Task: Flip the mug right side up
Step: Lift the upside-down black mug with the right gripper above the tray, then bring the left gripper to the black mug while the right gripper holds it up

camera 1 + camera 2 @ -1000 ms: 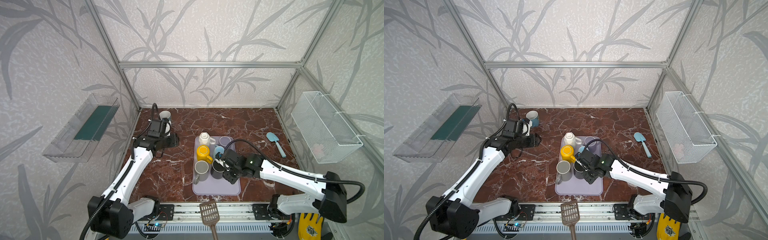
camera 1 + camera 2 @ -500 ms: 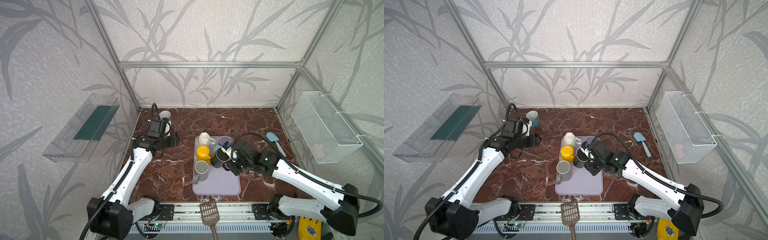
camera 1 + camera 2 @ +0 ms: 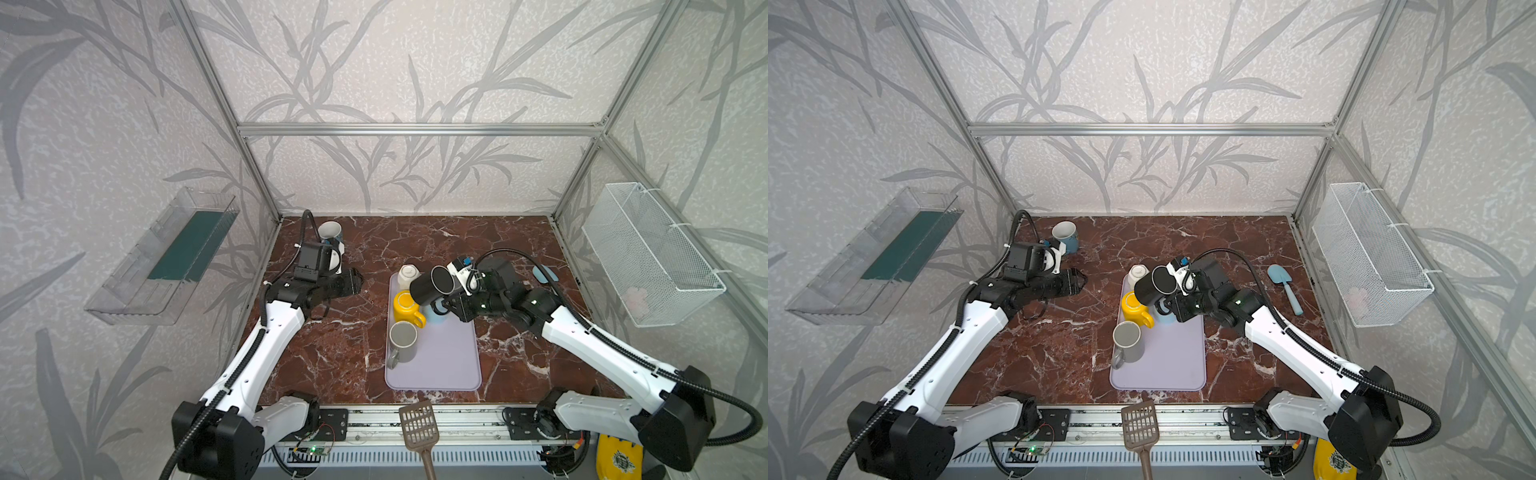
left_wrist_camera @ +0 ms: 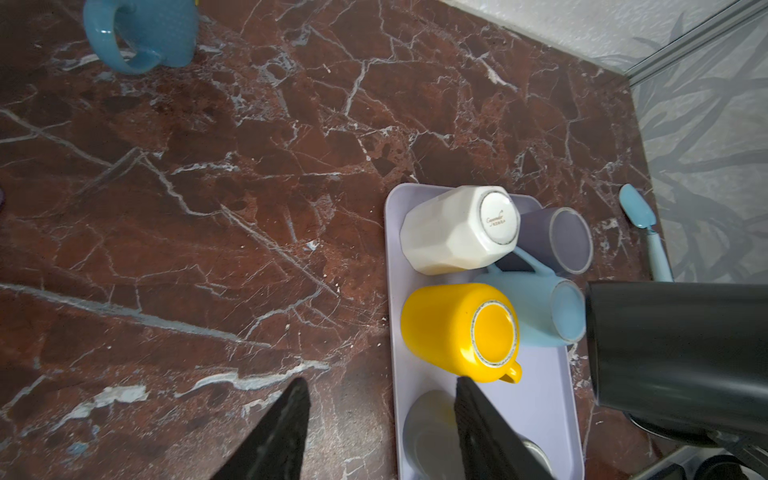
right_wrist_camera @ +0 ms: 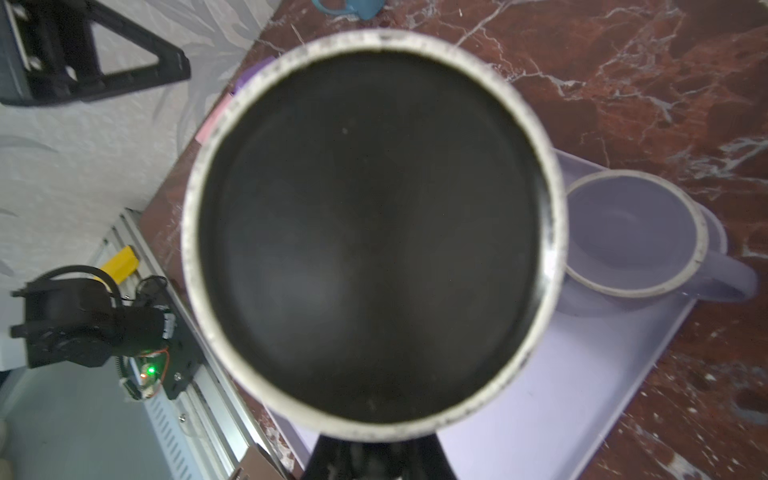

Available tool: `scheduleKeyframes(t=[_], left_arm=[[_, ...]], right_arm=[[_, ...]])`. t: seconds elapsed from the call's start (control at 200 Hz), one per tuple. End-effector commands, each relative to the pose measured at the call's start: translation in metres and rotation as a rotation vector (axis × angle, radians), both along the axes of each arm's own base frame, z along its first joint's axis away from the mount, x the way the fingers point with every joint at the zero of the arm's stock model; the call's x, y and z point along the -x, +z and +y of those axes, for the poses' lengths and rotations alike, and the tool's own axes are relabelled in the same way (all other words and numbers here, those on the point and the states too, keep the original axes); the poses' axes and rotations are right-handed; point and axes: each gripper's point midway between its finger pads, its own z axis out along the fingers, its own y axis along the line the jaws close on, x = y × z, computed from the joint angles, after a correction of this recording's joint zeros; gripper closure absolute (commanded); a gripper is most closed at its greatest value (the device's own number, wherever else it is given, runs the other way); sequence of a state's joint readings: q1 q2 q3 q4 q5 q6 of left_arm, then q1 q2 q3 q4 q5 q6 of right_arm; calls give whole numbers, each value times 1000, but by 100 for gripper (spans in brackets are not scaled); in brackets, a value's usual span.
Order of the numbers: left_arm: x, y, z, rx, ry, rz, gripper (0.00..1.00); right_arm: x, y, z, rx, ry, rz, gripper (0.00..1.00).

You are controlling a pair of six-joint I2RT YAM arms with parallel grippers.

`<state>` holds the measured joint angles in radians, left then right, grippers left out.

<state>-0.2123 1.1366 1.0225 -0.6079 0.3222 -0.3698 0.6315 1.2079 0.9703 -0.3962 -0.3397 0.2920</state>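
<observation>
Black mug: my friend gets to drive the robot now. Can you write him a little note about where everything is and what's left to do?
Left gripper: open, empty, over the table left of the tray.
Right gripper: shut on the black mug.
Black mug: in the air over the tray's far end, tipped on its side.
Done: mug picked up, turn partly made.
Left: finish turning it mouth up, set it on a bare part of the tray, let go.
Mind the yellow mug and white mug close by it.
</observation>
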Motion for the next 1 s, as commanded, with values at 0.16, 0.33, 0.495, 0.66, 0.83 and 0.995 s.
scheduleKeyframes(t=[0.16,0.33,0.495,0.66,0.83,0.995], left_arm=[[5,25,-28,161,-98,-80,42],[3,34,-44,286,-136,-107,42],[0,49,-57,403,-169,-162,42],[-2,62,-65,470,-197,-192,42],[-6,71,-73,557,-223,-219,42],[-8,79,-79,603,-250,-242,42]], right_arm=[[-29,65,30,-333,58,-89,100],[-48,79,39,-442,69,-83,100],[-63,95,51,-515,98,-87,100],[-75,109,63,-613,117,-70,100],[-81,123,70,-700,140,-65,100],[-82,135,76,-773,177,-63,100]])
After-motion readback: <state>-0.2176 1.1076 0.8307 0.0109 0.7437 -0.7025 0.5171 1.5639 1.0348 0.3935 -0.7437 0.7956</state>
